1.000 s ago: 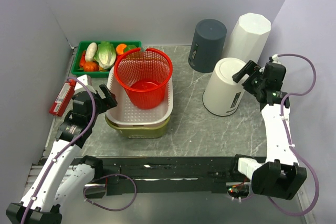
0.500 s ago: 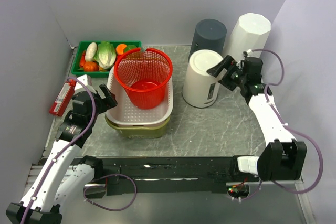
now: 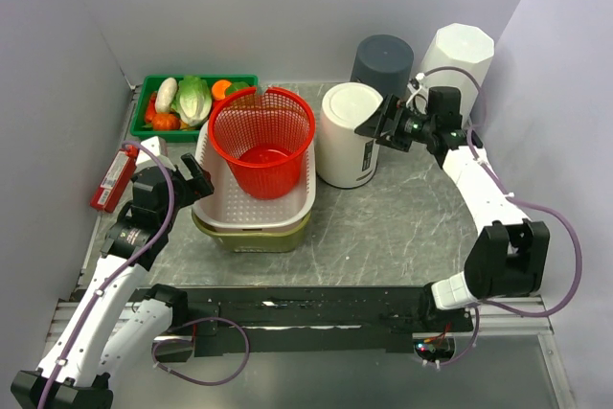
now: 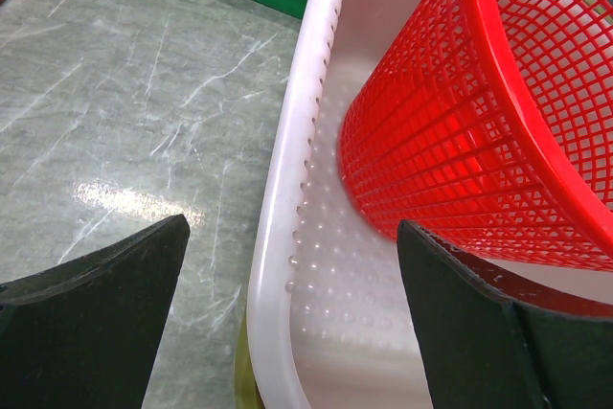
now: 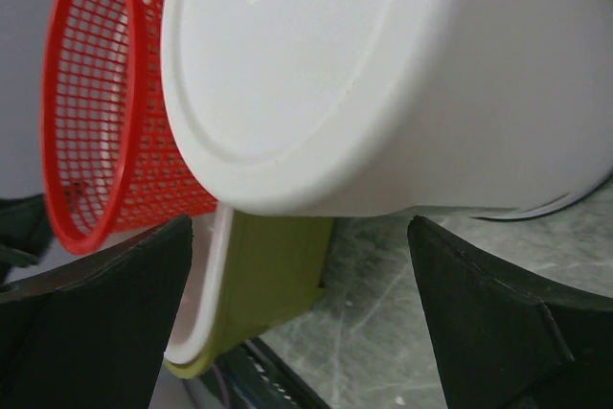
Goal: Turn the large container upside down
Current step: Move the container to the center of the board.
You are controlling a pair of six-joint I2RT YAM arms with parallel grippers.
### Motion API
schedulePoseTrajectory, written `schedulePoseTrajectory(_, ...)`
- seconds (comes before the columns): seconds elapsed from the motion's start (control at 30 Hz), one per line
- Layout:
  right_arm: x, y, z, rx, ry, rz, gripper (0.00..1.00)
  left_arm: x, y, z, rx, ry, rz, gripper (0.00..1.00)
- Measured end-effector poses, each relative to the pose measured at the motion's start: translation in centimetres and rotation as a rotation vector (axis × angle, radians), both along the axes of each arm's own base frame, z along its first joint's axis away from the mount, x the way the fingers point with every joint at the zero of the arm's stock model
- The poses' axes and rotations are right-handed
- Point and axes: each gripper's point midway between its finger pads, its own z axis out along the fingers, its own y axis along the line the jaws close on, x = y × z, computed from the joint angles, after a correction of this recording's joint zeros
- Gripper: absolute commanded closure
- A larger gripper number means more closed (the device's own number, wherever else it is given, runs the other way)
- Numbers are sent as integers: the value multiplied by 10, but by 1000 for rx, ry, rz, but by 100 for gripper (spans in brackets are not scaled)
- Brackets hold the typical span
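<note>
Container (image 3: 347,136): white, closed end up, on table (image 3: 383,227) beside red basket (image 3: 263,141), near grey bin (image 3: 379,66).
Right gripper (image 3: 375,129): spread wide at its upper side, clasping nothing.
Left gripper (image 3: 198,182): spread, empty.

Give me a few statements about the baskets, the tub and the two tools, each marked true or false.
The red basket sits inside the white basket. True.
The left tool is shut on the red basket. False: it is open.
The green tray holds vegetables. True.
The white tub stands left of the baskets. False: it stands to their right, near the right tool.
</note>
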Motion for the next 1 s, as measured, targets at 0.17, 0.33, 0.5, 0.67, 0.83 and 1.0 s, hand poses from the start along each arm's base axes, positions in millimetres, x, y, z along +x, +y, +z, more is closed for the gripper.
schedulePoseTrajectory(0.17,-17,-16,15,-108,-84,-17,0,0,0,0,0,0,0,4)
schedulePoseTrajectory(0.33,-41,-45,46,-198,-234,-122,0,0,0,-1,1,3,0,4)
schedulePoseTrajectory(0.5,-49,-66,30,-279,-212,-180,0,1,0,-2,2,7,0,4)
schedulePoseTrajectory(0.67,-50,-68,-23,-313,-64,-151,0,1,0,-3,3,10,0,4)
schedulePoseTrajectory(0.83,-43,-64,-54,-312,25,-127,0,1,0,-3,3,11,0,4)
schedulePoseTrajectory(1.0,-17,-43,-70,-339,66,-74,0,1,0,-3,3,11,0,4)
